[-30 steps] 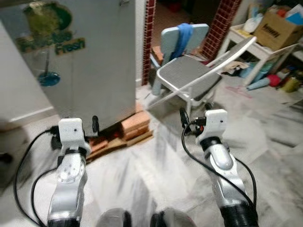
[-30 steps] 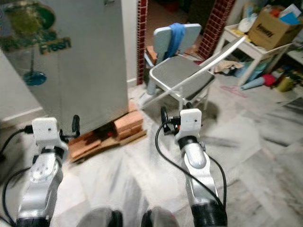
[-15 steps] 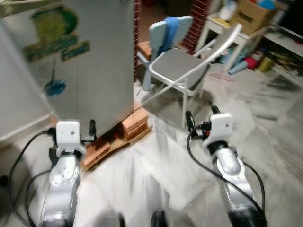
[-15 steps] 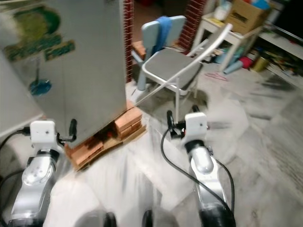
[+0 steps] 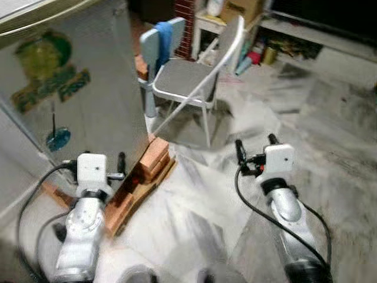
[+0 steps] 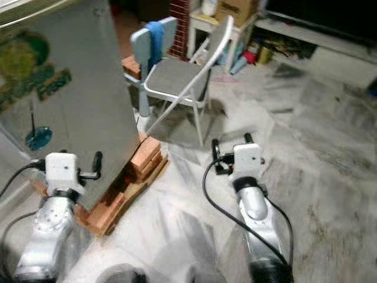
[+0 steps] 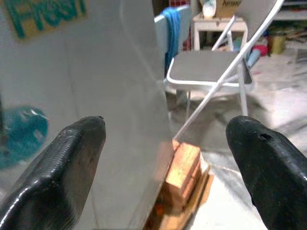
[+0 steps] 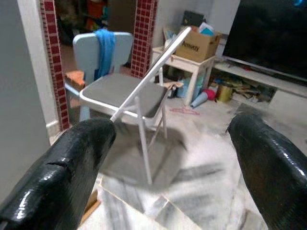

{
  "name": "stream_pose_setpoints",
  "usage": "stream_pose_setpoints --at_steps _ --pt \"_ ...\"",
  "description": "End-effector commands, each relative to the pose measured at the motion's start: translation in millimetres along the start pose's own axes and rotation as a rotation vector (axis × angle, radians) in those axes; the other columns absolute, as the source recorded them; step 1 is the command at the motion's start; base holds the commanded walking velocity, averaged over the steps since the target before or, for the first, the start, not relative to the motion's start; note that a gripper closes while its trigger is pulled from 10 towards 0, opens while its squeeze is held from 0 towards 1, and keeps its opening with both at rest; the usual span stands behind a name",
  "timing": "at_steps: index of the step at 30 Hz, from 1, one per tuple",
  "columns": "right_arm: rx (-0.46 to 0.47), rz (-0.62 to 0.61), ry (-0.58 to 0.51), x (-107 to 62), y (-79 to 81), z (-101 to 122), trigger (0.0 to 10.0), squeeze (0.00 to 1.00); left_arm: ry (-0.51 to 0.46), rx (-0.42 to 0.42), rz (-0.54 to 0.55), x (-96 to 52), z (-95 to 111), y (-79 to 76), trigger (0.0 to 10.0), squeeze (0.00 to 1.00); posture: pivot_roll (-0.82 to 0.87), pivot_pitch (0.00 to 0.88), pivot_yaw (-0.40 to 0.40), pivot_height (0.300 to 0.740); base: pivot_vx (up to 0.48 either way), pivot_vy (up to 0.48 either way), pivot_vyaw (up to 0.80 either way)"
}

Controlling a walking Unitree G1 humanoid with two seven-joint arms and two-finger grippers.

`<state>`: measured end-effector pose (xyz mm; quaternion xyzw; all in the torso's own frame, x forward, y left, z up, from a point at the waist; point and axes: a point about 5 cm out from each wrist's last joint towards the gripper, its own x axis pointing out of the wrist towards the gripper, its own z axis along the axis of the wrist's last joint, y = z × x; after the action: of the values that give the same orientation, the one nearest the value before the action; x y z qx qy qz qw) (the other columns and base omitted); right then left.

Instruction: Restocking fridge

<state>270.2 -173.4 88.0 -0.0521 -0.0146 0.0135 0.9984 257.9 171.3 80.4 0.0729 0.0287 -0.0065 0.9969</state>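
The grey fridge (image 5: 76, 88) with a green sticker stands at my left, its door shut, raised on bricks and wooden boards (image 5: 150, 165). My left gripper (image 5: 95, 165) is held low, right beside the fridge's lower corner. It is open, with the fridge's side and the bricks seen between its fingers (image 7: 62, 167). My right gripper (image 5: 255, 146) hovers over the marble floor to the right, open and holding nothing. Between its fingers (image 8: 268, 167) I see the chairs ahead. No food items are in sight.
A grey folding chair (image 5: 188, 73) stands just right of the fridge. A light blue chair (image 5: 156, 41) with a blue cloth is behind it. A white table (image 8: 184, 64) with cardboard boxes and floor clutter lies further back. Marble floor (image 5: 330, 118) spreads to the right.
The whole picture has shifted as the camera moved: the fridge and chairs sit further left and look smaller. Both arms keep the same pose, grippers open.
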Motion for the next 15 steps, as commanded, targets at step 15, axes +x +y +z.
stream_pose_setpoints --at_steps 15 --pt "-0.003 0.068 -0.012 6.2 10.9 3.3 10.0 0.00 0.038 0.009 0.057 -1.8 -6.7 6.9 10.0 0.00 0.09 0.057 -0.028 0.740 0.000 0.320 0.00"
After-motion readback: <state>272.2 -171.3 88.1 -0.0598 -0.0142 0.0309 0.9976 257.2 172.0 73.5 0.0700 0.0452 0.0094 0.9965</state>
